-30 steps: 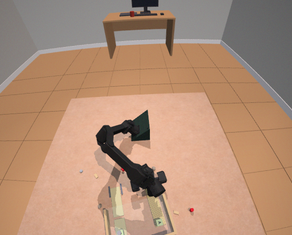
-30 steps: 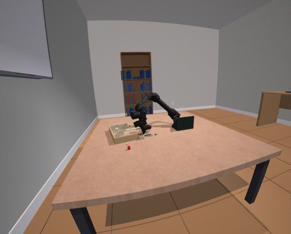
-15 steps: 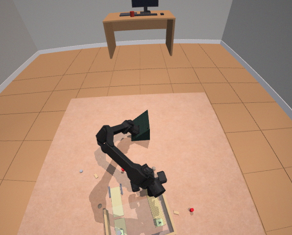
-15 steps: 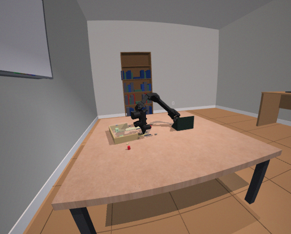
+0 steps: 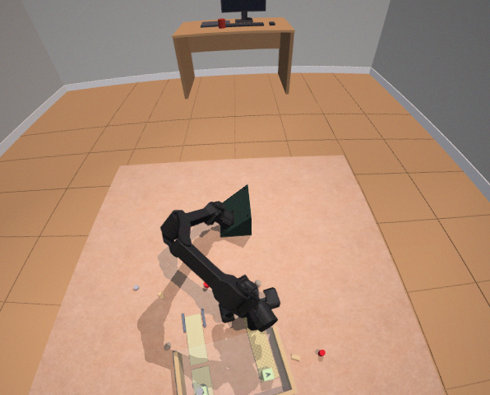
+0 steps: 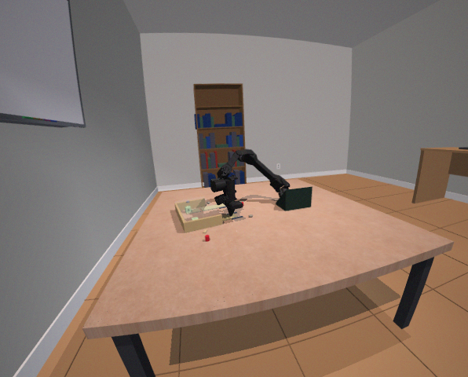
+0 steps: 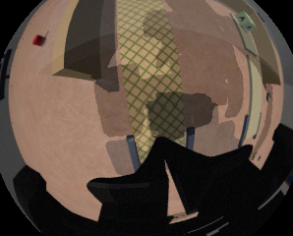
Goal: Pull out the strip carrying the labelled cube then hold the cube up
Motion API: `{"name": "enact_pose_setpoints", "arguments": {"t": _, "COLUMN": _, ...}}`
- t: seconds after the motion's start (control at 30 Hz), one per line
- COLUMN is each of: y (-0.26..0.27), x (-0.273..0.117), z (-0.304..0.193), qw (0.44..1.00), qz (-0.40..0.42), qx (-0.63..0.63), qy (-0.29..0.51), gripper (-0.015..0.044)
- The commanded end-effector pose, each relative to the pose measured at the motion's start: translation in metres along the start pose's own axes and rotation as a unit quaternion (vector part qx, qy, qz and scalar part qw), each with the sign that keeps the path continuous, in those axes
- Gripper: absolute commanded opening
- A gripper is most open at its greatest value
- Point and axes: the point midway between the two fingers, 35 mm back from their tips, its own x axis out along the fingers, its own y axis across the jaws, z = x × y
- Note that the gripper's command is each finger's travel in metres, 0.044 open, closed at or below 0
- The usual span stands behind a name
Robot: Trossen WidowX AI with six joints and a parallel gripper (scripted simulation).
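From the wrist view, I'd say pulling the patterned strip (image 5: 260,346) (image 7: 148,64) is in hand, the narrowed gripper (image 5: 260,312) (image 6: 231,213) (image 7: 160,141) above its near end, the labelled cube (image 5: 267,374) (image 6: 195,218) farther ahead, so a straight drag back comes next.

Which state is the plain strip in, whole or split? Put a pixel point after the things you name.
Split: the plain strip (image 5: 196,333) (image 6: 213,208) (image 7: 255,93) shows a gap between its long and short pieces in the top view.
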Motion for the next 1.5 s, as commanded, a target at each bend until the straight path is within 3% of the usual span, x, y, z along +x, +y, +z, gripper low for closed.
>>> {"name": "enact_pose_setpoints", "arguments": {"t": 0.0, "y": 0.000, "x": 0.005, "z": -0.010, "qw": 1.000, "qz": -0.003, "qx": -0.004, "qy": 0.008, "gripper": 0.0000}}
{"name": "enact_pose_setpoints", "arguments": {"t": 1.47, "y": 0.002, "x": 0.006, "z": -0.076, "qw": 1.000, "qz": -0.003, "qx": -0.005, "qy": 0.009, "gripper": 0.0000}}
